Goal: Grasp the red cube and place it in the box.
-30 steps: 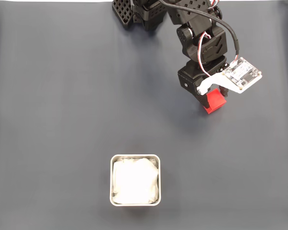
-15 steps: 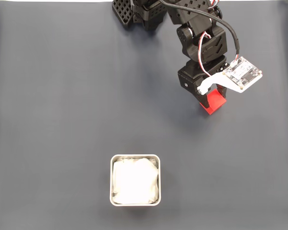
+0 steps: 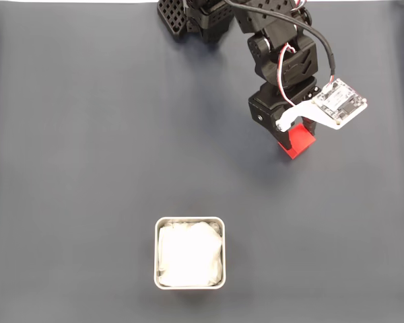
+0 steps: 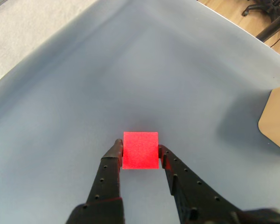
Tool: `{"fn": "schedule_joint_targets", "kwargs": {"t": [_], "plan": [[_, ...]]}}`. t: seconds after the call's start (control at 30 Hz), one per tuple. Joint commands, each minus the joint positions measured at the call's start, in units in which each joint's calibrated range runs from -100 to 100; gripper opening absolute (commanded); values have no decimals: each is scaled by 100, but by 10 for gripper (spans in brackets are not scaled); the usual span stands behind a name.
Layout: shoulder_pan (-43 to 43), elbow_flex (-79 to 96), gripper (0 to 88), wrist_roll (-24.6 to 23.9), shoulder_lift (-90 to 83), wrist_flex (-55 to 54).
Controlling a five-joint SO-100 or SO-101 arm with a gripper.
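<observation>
Gripper [image 4: 140, 153] clamped on red cube [image 4: 140, 150], one black finger [image 4: 113, 158] against each side.

Seen from the fixed view, cube [image 3: 297, 141] tucked under the wrist and its white circuit board [image 3: 338, 103], over dark grey mat [image 3: 87, 148]. Box [image 3: 189, 220] with white lining well apart from the gripper, toward the bottom edge and to its left.

The black arm [image 3: 283, 60] reaches down from its base at the top edge of the fixed view, wrist bent downward. Its gripper [image 4: 140, 153] is closed on the red cube [image 4: 140, 150], one black finger [image 4: 113, 161] pressed against each side, the cube between the fingertips.
</observation>
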Motion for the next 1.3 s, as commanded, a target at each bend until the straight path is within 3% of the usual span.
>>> {"fn": "schedule_joint_targets", "kwargs": {"t": [0.0, 0.5, 1.27], "plan": [[50, -365, 70, 10, -389, 220], [348, -1606, 68, -132, -823, 1302], [1271, -3476, 68, -68, -467, 1900]]}}
